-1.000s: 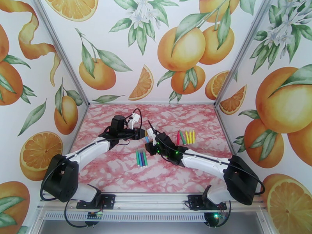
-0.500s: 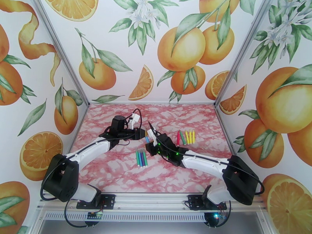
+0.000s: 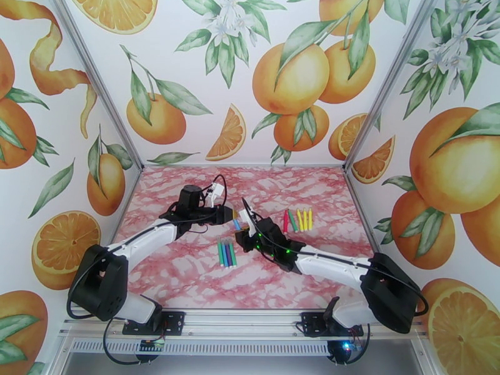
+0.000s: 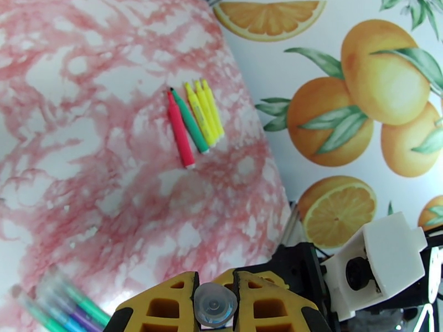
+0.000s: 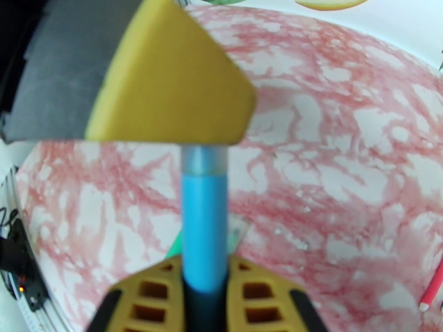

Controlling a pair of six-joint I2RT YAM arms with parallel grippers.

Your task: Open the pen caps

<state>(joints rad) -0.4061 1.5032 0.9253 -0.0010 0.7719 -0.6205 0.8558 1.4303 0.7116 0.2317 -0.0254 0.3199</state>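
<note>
Pen cap (image 5: 205, 159) pinched by left claw (image 4: 215, 283), right claw (image 5: 205, 275) gripping pen (image 5: 205, 217).

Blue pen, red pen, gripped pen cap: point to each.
blue pen (image 5: 205, 217), right wrist view, middle of its barrel.
red pen (image 4: 180, 130), left wrist view, middle of its barrel.
pen cap (image 4: 215, 305), left wrist view, its round end face.

A lab test booth: orange-print walls (image 3: 187, 70), pink marbled table (image 3: 187, 276), aluminium mounting rail (image 3: 250, 320).
</note>
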